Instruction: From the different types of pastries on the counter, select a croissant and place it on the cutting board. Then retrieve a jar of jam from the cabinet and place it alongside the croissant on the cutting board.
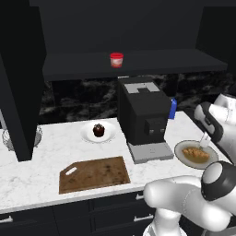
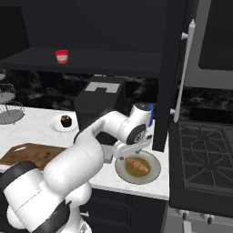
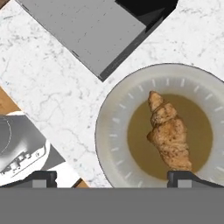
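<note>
The golden-brown croissant lies on a grey plate on the white counter, right of the coffee machine. My gripper hangs just above that plate, open and holding nothing. One fingertip sits near the croissant's end and the other fingertip is off the plate. The dark-brown cutting board lies bare at the counter's front left. The red-lidded jar of jam stands on the dark cabinet shelf.
A black coffee machine stands between board and croissant plate. Behind the board, a dark cupcake sits on a white plate. A stove adjoins the counter on the right, and a wire rack stands far left.
</note>
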